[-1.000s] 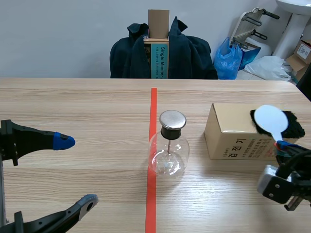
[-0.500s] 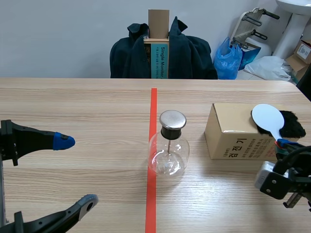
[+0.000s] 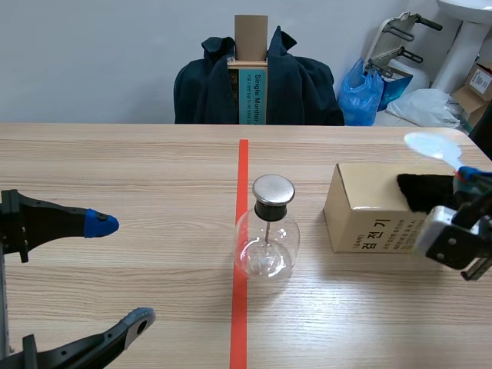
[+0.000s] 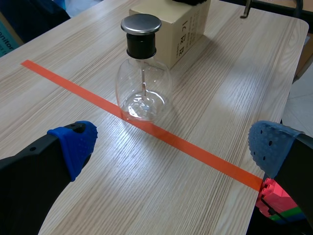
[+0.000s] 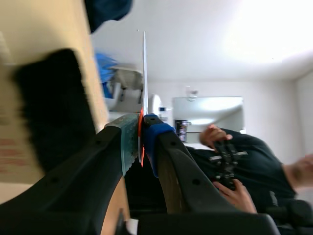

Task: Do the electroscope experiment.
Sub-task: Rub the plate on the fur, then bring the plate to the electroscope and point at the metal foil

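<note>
Clearly, the electroscope (image 3: 265, 238), a round glass flask with a metal cap (image 3: 274, 189), stood at the centre of the frame on the red tape line (image 3: 243, 165), and nothing touched it. To its right, well apart, lay a cardboard box (image 3: 365, 219) with a piece of black fur (image 3: 427, 192) on its top. At the right edge of the frame the right gripper (image 3: 465, 175) was pinching the thin handle of a white paddle (image 3: 432, 144), fingers pressed together on it, and the disc was in the air just above the fur, not touching it. At the lower left of the frame the left gripper (image 3: 119, 271) waited with its fingers spread wide and held nothing, well above the table (image 3: 138, 169). As I judged it, the paddle was in hand and perhaps rubbed already, which I could not tell, but it had not yet been brought to the cap, so the main step was left.
</note>
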Robot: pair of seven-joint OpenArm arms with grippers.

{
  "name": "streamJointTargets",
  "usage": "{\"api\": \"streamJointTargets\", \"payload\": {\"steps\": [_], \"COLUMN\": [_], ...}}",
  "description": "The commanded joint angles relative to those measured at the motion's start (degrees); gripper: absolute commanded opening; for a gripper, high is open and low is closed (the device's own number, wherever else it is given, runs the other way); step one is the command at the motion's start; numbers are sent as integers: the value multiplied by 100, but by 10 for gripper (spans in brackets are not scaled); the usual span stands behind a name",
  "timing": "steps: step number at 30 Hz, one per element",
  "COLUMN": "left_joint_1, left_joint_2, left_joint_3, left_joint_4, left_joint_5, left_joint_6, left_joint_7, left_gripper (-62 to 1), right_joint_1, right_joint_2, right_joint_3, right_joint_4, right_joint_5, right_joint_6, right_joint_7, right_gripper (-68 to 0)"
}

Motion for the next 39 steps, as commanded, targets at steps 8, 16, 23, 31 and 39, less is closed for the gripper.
{"api": "streamJointTargets", "payload": {"steps": [8, 16, 23, 31, 39], "left_joint_1": [-514, -2229, -3283, -3873, -4019], "left_joint_2": [26, 374, 1261, 1989, 2350], "left_joint_3": [138, 1276, 2214, 2800, 2804], "left_joint_4": [-236, -1620, -2750, -3493, -3794], "left_joint_5": [-87, -249, -35, -31, 496], "left_joint_6": [28, -599, -686, -660, -435], "left_joint_7": [435, 507, 483, 479, 238], "left_gripper": [14, -591, -590, -591, -591], "right_joint_1": [-317, -378, -376, -378, -695], "right_joint_2": [109, 109, 107, 103, 87], "right_joint_3": [289, 494, 730, 973, 1340], "right_joint_4": [1189, 2087, 2693, 3134, 3370], "right_joint_5": [90, 501, 892, 1274, 1405], "right_joint_6": [-61, -59, -61, -63, -61], "right_joint_7": [-20, -20, -17, -20, -20], "right_gripper": [-668, -668, -668, -668, -668]}}
